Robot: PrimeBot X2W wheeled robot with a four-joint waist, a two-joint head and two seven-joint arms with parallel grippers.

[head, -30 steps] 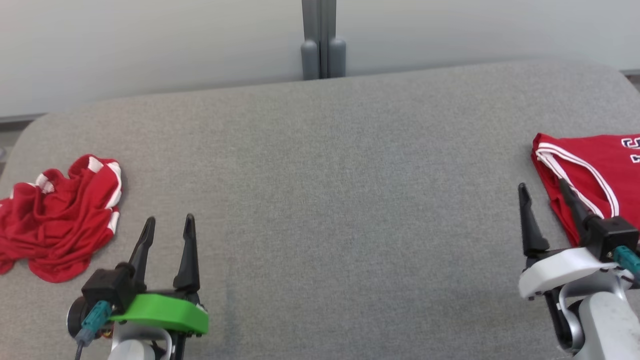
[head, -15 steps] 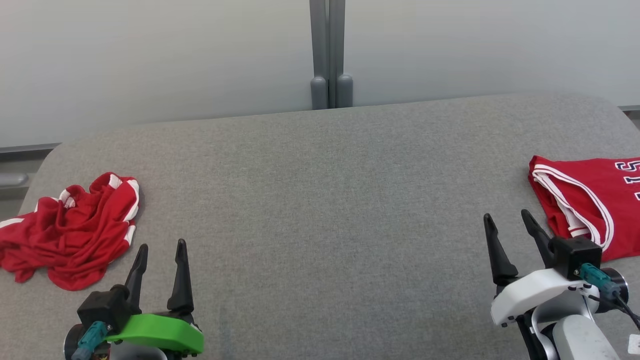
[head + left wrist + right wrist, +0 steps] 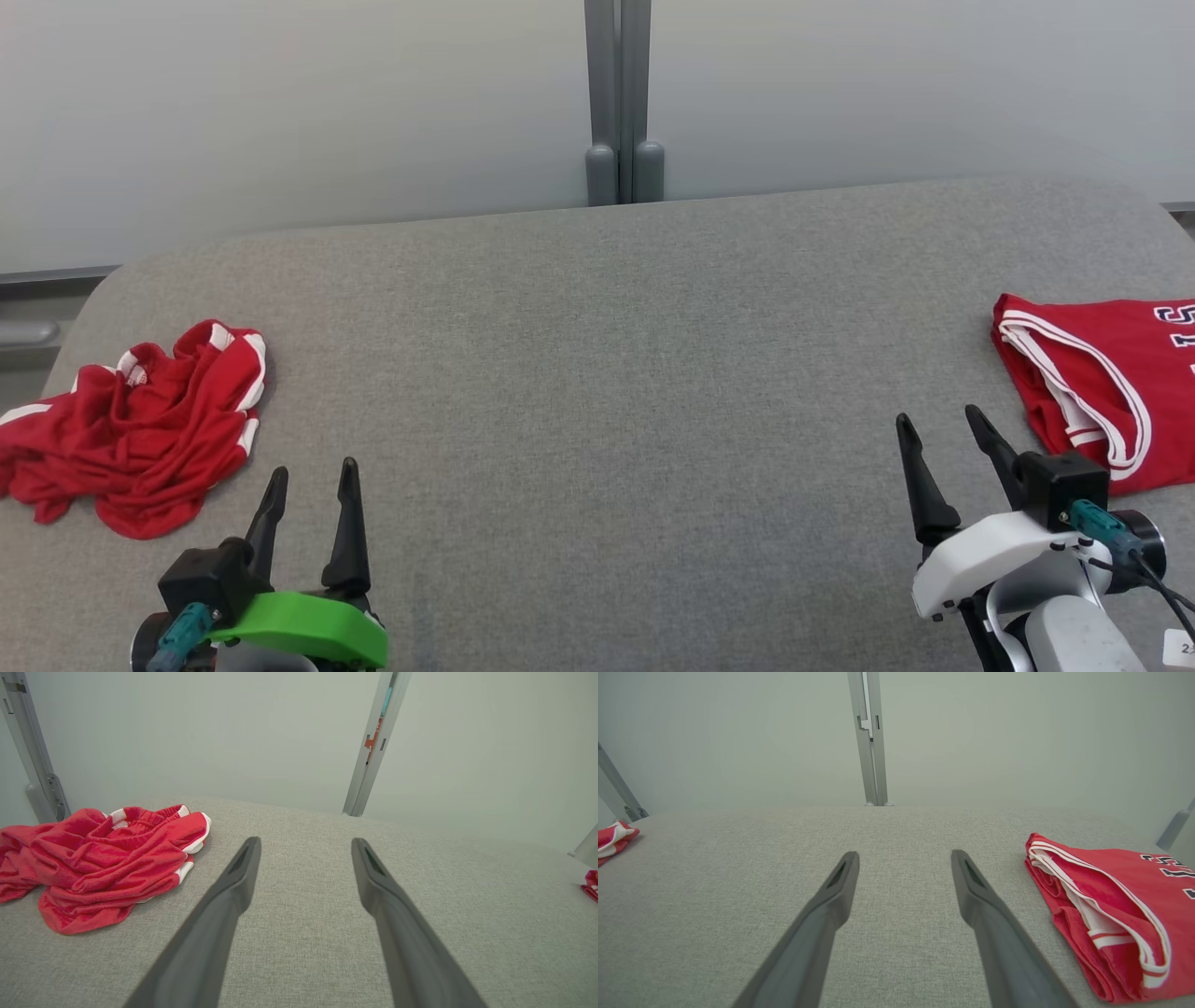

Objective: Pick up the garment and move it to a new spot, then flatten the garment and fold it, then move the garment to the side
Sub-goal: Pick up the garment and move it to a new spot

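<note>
Right gripper (image 3: 938,417) now clear of folded red jersey (image 3: 1102,392) at right edge, overlapping it a second ago. Spread wide and empty, like left gripper (image 3: 314,467). Crumpled red garment (image 3: 140,429) at left edge; bare grey fabric surface (image 3: 597,373) between.

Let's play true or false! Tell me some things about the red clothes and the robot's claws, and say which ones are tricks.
1. The crumpled red garment lies on the robot's left side of the grey surface. True.
2. The left gripper is holding the crumpled red garment. False: it is open and empty, with the garment lying beside it.
3. The folded red jersey has white trim. True.
4. The right gripper is shut. False: its fingers are spread apart and hold nothing.
5. The two red clothes touch each other. False: a wide stretch of bare grey surface lies between them.
</note>
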